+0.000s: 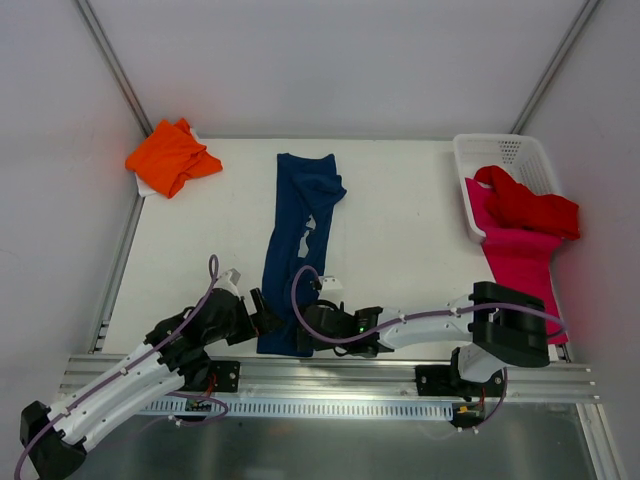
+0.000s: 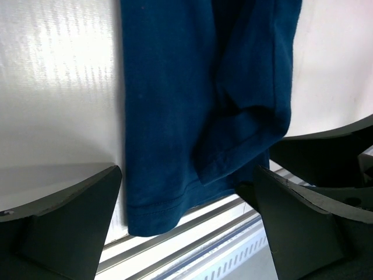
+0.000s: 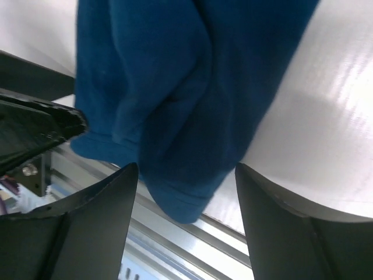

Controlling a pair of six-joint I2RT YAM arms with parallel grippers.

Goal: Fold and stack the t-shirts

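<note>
A navy blue t-shirt (image 1: 298,238) lies as a long narrow strip down the table's middle, its near hem at the front edge. My left gripper (image 1: 264,322) is open at the hem's left corner; the cloth (image 2: 192,116) lies between its fingers. My right gripper (image 1: 312,330) is open at the hem's right corner, its fingers astride the bunched cloth (image 3: 186,116). An orange t-shirt (image 1: 171,157) lies crumpled at the far left corner. A red t-shirt (image 1: 527,205) and a magenta-pink one (image 1: 520,255) spill out of the basket at the right.
A white mesh basket (image 1: 500,152) stands at the far right. The aluminium rail (image 1: 330,375) runs along the table's front edge under both grippers. Purple cables loop over both arms.
</note>
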